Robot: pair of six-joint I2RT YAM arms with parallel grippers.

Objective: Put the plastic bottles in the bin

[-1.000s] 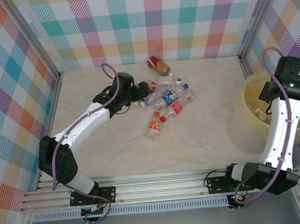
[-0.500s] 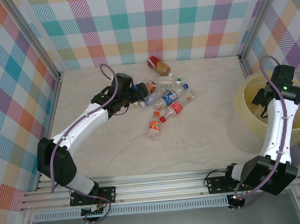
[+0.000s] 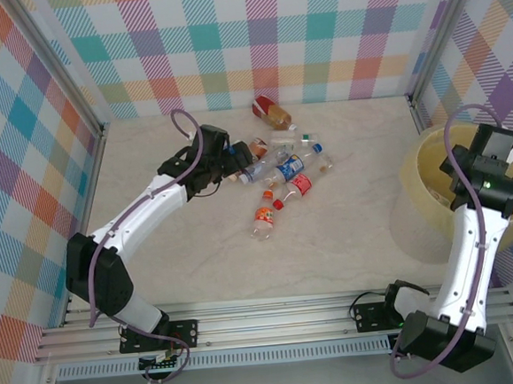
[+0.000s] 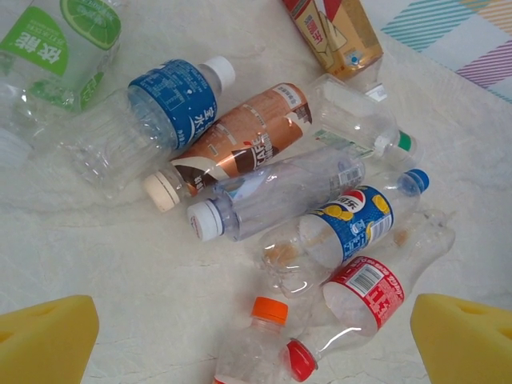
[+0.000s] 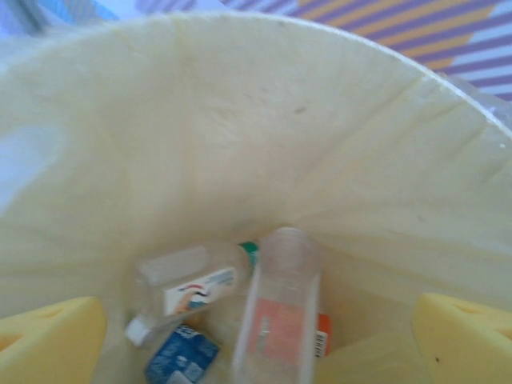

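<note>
L tool [image 4: 254, 338]: yellow pads wide apart, nothing betw them. It hovers over the heap of small clear plastic bottles [image 3: 281, 168], at the end of the heap farthest from the big round pale-yellow plastic bin [image 3: 413, 184].

The heap lies on the marbled tabletop [image 3: 350, 256], well left of the bin, w/ the bottles touching and overlapping. A bottle w/ a red-and-gold wrap sits at the heap's far edge, also well left of the bin.

Step in hand, as I read it: pick the next bottle. Best bet is prob. the orange-capped clear bottle [image 4: 258, 346] or the red-label, red-capped one [image 4: 356, 298], as both lie at the heap's edge. Turn the pads square across the body, not the cap. Come down w/o nudging neighbours and close gently, since thin plastic likely squashes and slips.

Inside the bin there are several bottles already, incl. a white-label clear one [image 5: 188, 288] and an upended orange-label one [image 5: 276, 320].

R tool [image 5: 256, 340] hangs over the bin's inside, pads spread, nothing held. Get it clear of the rim before any drop, and drop low, past the rim.
</note>
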